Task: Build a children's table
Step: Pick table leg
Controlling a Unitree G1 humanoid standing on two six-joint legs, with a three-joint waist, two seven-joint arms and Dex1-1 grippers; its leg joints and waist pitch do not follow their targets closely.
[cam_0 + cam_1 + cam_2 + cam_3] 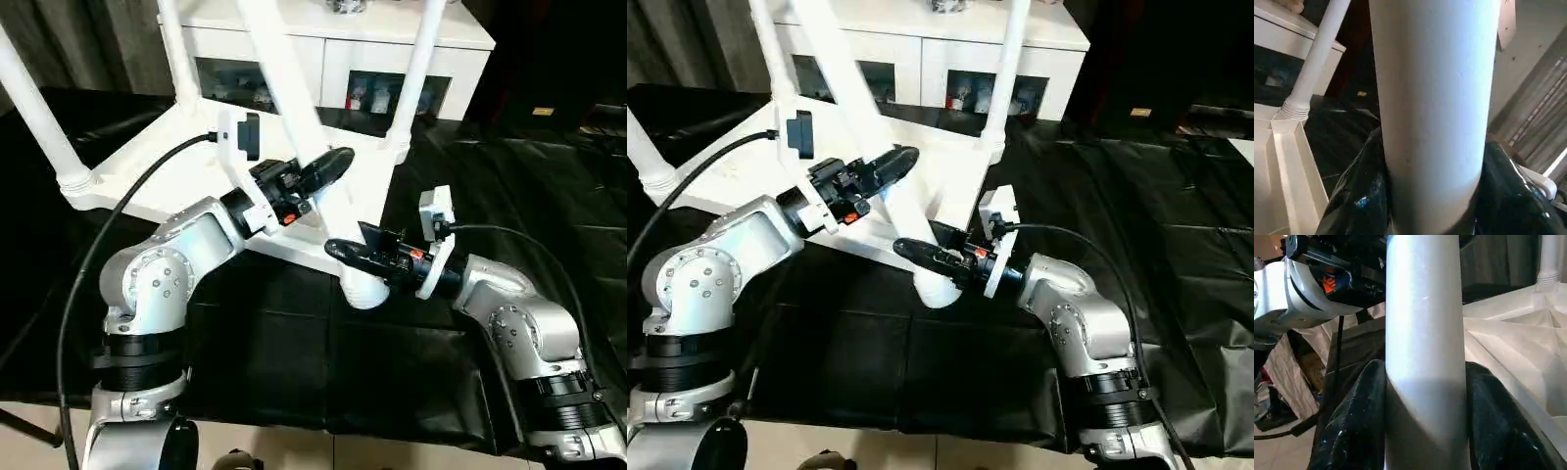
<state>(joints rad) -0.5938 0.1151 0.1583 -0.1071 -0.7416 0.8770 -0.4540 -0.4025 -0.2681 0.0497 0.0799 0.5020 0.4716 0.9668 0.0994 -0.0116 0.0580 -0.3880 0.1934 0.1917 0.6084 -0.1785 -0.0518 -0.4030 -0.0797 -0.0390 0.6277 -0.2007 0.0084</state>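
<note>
The white tabletop [147,166] lies underside up on a black sheet. Three white legs stand in its corner sockets: one at the left [34,98], one at the back left [176,49] and one at the back right [416,69]. A fourth leg [284,69] leans up and to the left from the near corner, where its thick end [364,291] is held in the air. That end is not in the socket. My left gripper [328,166] is shut on this leg's middle, black fingers [1359,196] on both sides. My right gripper [343,253] is shut on it lower down, fingers [1352,421] hugging the tube [1425,333].
A white cabinet with glass doors [343,59] stands right behind the table. The black sheet [529,186] covers the surface, wrinkled at the right. Black cables loop from both wrists. The light floor [294,450] shows along the near edge.
</note>
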